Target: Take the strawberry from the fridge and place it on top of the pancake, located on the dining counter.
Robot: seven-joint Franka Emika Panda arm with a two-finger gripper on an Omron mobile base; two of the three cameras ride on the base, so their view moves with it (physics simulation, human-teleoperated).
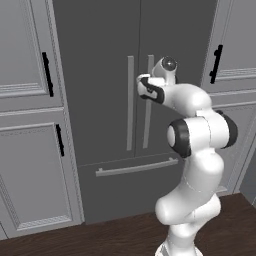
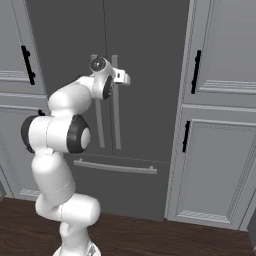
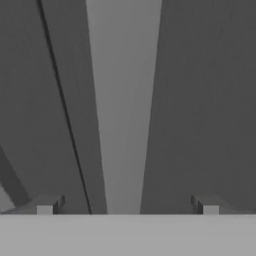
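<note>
The fridge (image 1: 100,100) stands with both doors closed between light grey cabinets (image 2: 220,125), its twin handles at the centre seam. The gripper (image 3: 127,206), fingers spread wide and holding nothing, faces the right-hand handle (image 3: 125,100), which runs from 12 to 6 o'clock between the fingertips (image 3: 45,209).

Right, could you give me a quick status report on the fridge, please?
Gripper open, straddling the right door handle. Fridge doors shut. Nothing between fingers and handle.
</note>
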